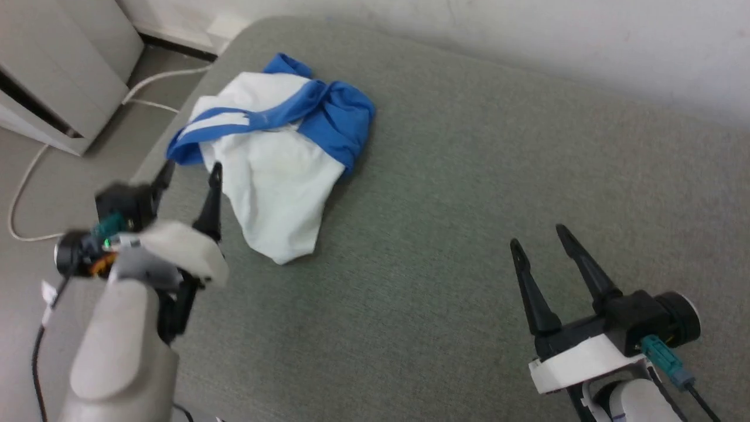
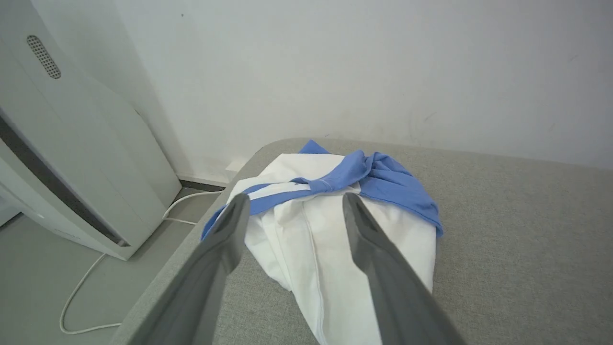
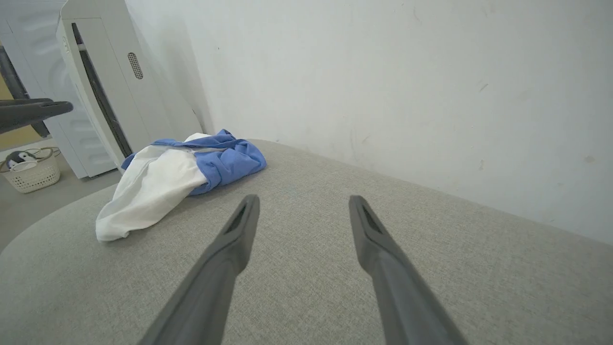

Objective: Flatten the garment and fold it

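- Head view gives me the grey padded table [image 1: 469, 205] as the biggest thing in front of me, running up to a pale wall, with its rounded far-left corner dropping to the floor.
- The garment [image 1: 275, 176] sits bunched in a heap at that far-left corner, white body towards me, blue cloth piled on its far side. It lies close to the table's left edge, so I judge that a pull towards the left could drag it off the edge and onto the floor.
- My left gripper [image 1: 192, 170] hovers just beside the heap's near-left side, jaws wide and holding nothing. In the left wrist view the white cloth sits between the fingers. Closing here could pinch several layers at once and lift the whole bundle instead of spreading it.
- My right gripper [image 1: 538, 235] hangs well apart from the garment over bare table, jaws also wide and empty. Working one-armed risks more bunching.
- A blue sleeve [image 1: 281, 111] lies across the white body; tugging the hem first may tighten that wrap.
- A white cable [image 1: 29, 170] trails on the floor beside the table, where fallen cloth could land.
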Controlling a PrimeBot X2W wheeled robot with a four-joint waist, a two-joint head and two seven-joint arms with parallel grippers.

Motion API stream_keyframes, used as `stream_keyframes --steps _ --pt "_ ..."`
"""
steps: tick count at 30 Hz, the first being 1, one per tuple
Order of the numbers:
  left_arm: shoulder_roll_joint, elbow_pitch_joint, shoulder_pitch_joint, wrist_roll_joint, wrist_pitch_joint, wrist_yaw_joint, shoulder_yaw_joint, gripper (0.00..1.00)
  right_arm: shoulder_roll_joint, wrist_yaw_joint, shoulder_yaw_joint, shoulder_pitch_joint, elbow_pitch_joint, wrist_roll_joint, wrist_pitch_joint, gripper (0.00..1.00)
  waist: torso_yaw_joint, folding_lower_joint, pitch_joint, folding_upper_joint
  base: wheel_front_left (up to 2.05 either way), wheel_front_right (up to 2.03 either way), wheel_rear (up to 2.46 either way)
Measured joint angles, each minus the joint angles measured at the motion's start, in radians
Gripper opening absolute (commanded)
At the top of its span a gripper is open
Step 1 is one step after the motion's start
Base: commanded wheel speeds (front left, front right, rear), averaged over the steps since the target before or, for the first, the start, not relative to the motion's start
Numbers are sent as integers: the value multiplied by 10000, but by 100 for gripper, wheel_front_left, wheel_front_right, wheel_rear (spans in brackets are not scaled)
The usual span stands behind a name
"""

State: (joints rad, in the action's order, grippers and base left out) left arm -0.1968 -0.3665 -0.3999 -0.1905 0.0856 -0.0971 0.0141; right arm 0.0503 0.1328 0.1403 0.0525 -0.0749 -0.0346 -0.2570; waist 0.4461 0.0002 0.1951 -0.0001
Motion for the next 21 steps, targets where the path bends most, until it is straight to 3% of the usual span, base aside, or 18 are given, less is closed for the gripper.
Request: stream_keyframes --steps 6,8,14,21 --pt "-1233 -1409 -2150 -639 -1689 -259 506 100 -4 0 178 482 533 445 4 100 -489 1 1053 0 0 0 0" --pt "-1778 -1722 -2852 -965 -2301 -267 1091 100 4 0 236 640 725 476 13 100 -664 1 1390 0 0 0 0" --pt "-3304 -1799 -4267 -3478 -4368 -272 3212 100 -4 0 362 926 1066 518 17 100 -1249 1 2308 0 0 0 0" --pt "-4844 -2148 -5001 -5703 -6458 -272 4355 100 -6 0 654 1027 1093 453 12 100 -1991 -2 3099 2 0 0 0"
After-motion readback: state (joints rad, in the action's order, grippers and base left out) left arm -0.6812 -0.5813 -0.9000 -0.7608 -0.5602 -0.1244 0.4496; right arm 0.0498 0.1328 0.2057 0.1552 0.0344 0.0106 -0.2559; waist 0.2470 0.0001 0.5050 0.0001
